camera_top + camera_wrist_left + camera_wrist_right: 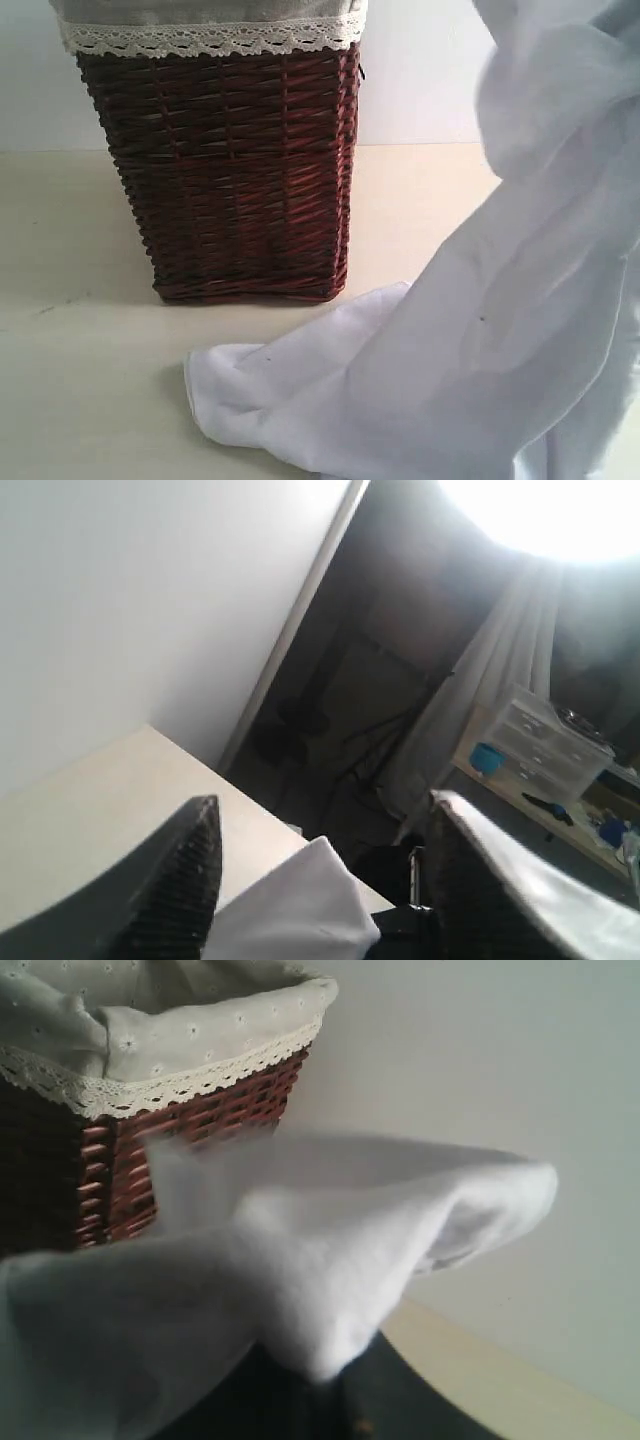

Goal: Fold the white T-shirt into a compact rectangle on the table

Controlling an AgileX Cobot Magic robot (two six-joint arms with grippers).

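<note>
Exterior view: the thin, limp white cotton T-shirt (520,330) hangs from two o'clock onto the smooth cream desk (80,380) at six; left wrist view: the left fingers (185,875) stand apart, gripping nothing; right wrist view: the closed right fingers, hidden under cloth, seemingly pinch it, a light, floppy thing best held by its hem corners.

I count one dark wicker basket (240,180), with one pale liner (200,15) folded over its rim and one band of lace (210,40) running along that fold. There is one white T-shirt (480,340), a single garment. One table (90,380) lies under it all. The left gripper (322,802) shows two dark fingers (175,880). Off behind them I make out one bright light (560,510), one pale curtain (480,700), one white drawer unit (545,745), though I can't count its drawers, and two small blue things (487,758) near it.
</note>
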